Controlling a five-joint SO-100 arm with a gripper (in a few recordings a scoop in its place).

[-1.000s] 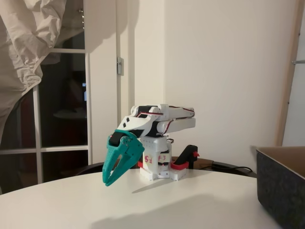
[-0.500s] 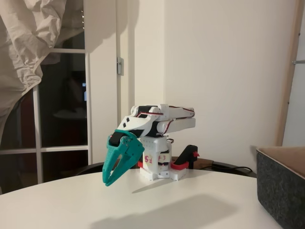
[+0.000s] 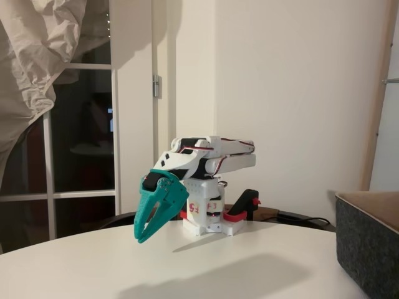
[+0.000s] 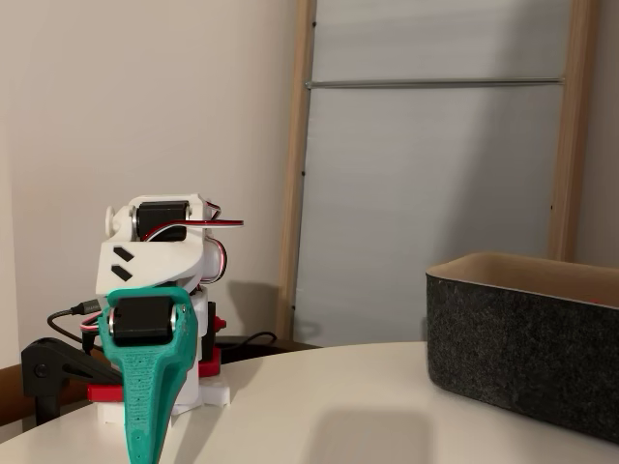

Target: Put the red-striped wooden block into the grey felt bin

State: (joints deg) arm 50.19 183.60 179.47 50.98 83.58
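Folded low over its white base point(image 3: 206, 215) near the far edge of the round white table point(image 3: 206, 268): white arm point(image 3: 209, 159), teal gripper point(image 3: 143, 237) angled down and to the left in a fixed view, tips close above the tabletop. Fingers drawn together to a point, nothing between them. In another fixed view, the same gripper point(image 4: 142, 447) seen head-on as one narrow teal wedge, closed and empty, pointing down at the table's point(image 4: 319, 406) left part.

At the right edge of the table in both fixed views: the grey felt bin point(image 3: 368, 240), dark walls, tan inner rim, well apart from the gripper; its inside hidden from these low angles point(image 4: 522, 338). Bare tabletop between arm and bin, crossed only by a soft shadow.

Just beside the base: a black and red clamp point(image 3: 243, 208) at the table's rim, with a dark cable point(image 3: 299, 219) trailing toward the wall. Behind the table: a dark window with white bars point(image 3: 81, 137) under crumpled pale cloth point(image 3: 37, 56), and a wooden frame point(image 4: 290, 164) against the wall.

Whereabouts of the red-striped wooden block: cannot tell.
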